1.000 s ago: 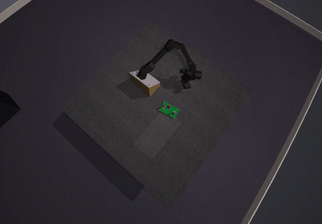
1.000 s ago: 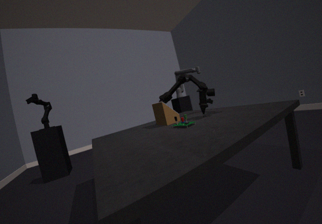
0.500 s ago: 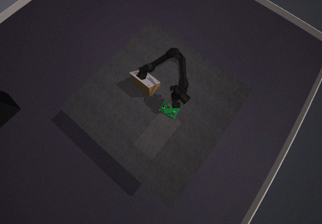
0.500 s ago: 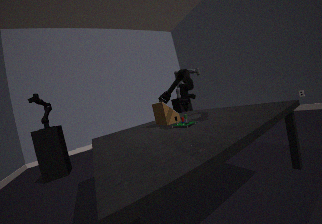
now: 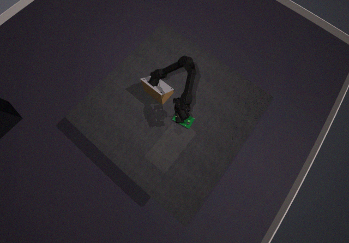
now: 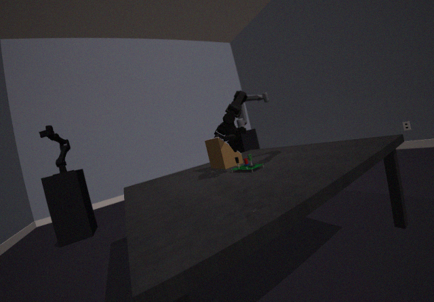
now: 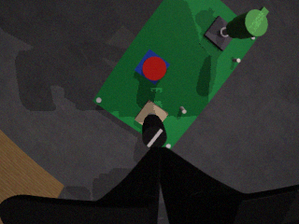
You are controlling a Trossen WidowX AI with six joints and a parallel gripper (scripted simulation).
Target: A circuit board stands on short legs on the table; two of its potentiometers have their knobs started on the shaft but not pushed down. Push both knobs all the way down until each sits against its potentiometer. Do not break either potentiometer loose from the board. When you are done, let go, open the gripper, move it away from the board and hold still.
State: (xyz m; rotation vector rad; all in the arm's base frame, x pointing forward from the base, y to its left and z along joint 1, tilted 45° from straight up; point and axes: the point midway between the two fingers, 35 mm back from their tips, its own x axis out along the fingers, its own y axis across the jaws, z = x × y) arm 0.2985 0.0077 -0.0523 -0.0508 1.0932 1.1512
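Note:
The green circuit board (image 5: 191, 119) (image 6: 257, 166) (image 7: 121, 89) stands on short legs. A red knob (image 6: 245, 161) (image 7: 154, 68) is over a blue potentiometer (image 7: 140, 69). A tall green knob (image 6: 249, 157) (image 7: 256, 22) is over a dark grey potentiometer (image 7: 216, 34), with a pale ring at its foot. A black knob (image 6: 237, 159) (image 7: 154, 133) with a white line is over a beige potentiometer (image 7: 159, 112). In the exterior view the green and black knobs look raised. My gripper (image 7: 158, 154) is shut and empty, its tips beside the black knob in the wrist view. Their height above it is unclear.
A wooden block (image 5: 165, 96) (image 6: 215, 153) with a pale sloping top carries the arm's base and stands close to the board. Its edge shows at the left of the wrist view (image 7: 23, 173). Small pale posts (image 7: 183, 110) stand on the board.

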